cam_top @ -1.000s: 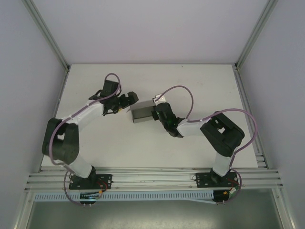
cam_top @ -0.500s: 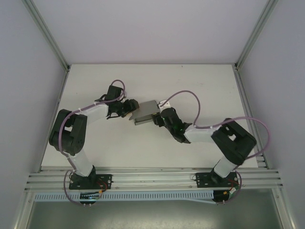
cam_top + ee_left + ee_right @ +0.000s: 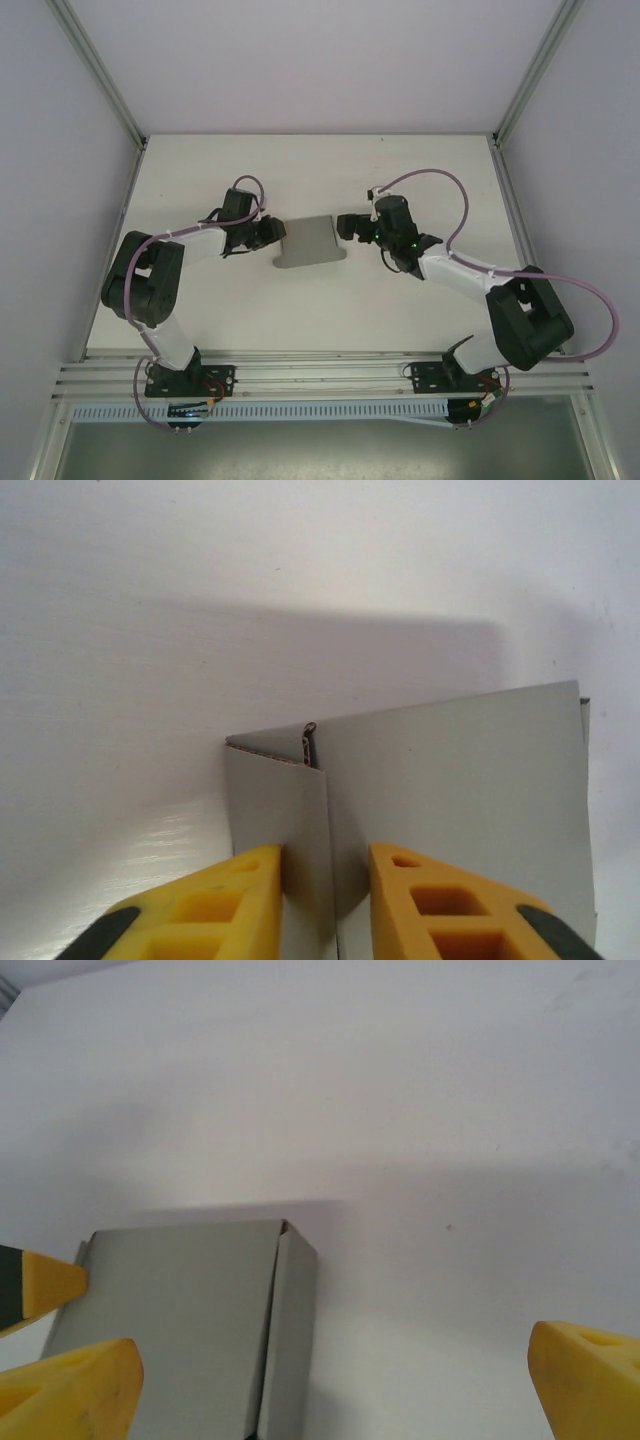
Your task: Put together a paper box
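The left gripper (image 3: 268,232) has its jaws narrow. In the left wrist view its yellow fingers (image 3: 215,910) stand on either side of a folded corner wall of the paper box (image 3: 460,790). The card sits between them and looks pinched, though a sliver of shadow by the right-hand finger makes the firmness hard to judge.

The paper box (image 3: 308,243) lies on the white table (image 3: 200,180) about mid-table, between the two arms. It is low and grey, one broad panel facing up, with a side wall folded along its right edge (image 3: 290,1330).

The right gripper (image 3: 350,225) is just beside that edge, apart from the card, jaws wide (image 3: 330,1375) and holding nothing.

This looks like a re-grip partway through folding: the left arm anchors the box while the right is free to work. The next move probably calls for the right gripper to reach the right-hand wall or a loose flap and press it into place. It should push gently, since thin card buckles easily, and the left hold must keep the box from sliding.
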